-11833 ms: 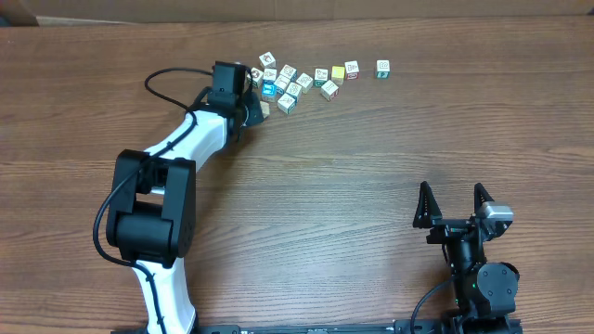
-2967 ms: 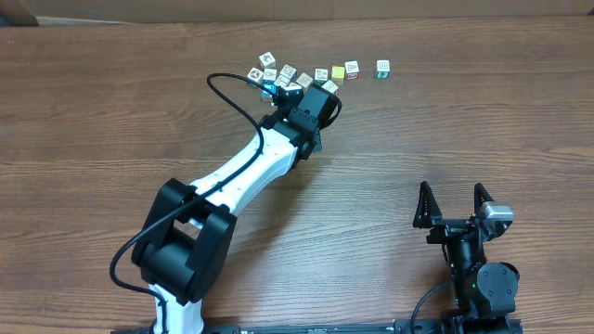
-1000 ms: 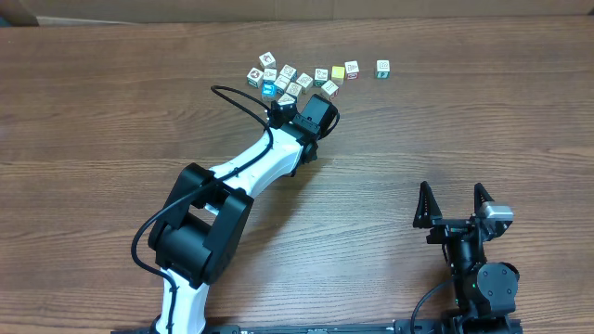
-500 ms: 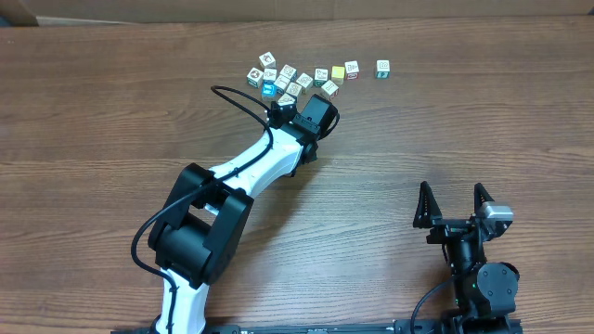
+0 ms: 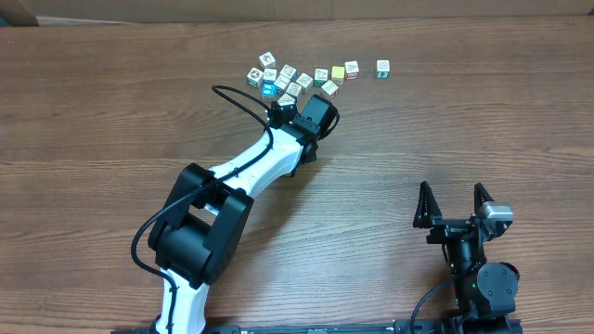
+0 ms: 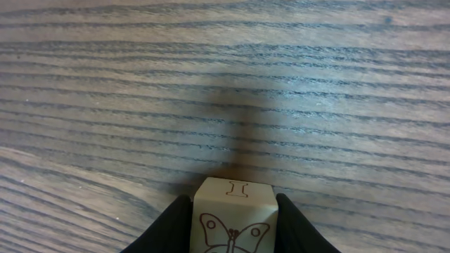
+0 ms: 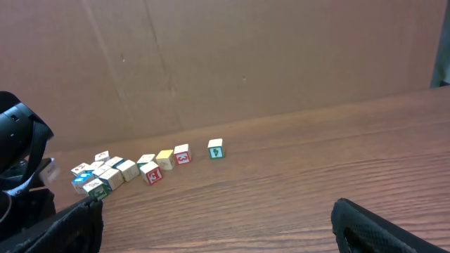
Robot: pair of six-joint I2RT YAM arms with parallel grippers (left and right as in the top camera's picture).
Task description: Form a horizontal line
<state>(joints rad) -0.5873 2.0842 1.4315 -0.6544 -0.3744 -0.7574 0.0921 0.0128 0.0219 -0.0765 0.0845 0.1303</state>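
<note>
My left gripper (image 6: pixel 233 204) is clamped on a cream wooden butterfly cube (image 6: pixel 232 228). The short row of tiny picture cubes (image 5: pixel 337 71) runs left-right, near and up-right of it, so left's the closer arm. The right gripper (image 5: pixel 452 199) sits spread wide, well apart.

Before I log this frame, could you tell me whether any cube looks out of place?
Yes: the green-faced cube sits alone, a gap away from the row; farther left lies a jumbled cluster.

Overhead top-down, 2 low wrists; cubes (image 5: pixel 304 80) shared.
</note>
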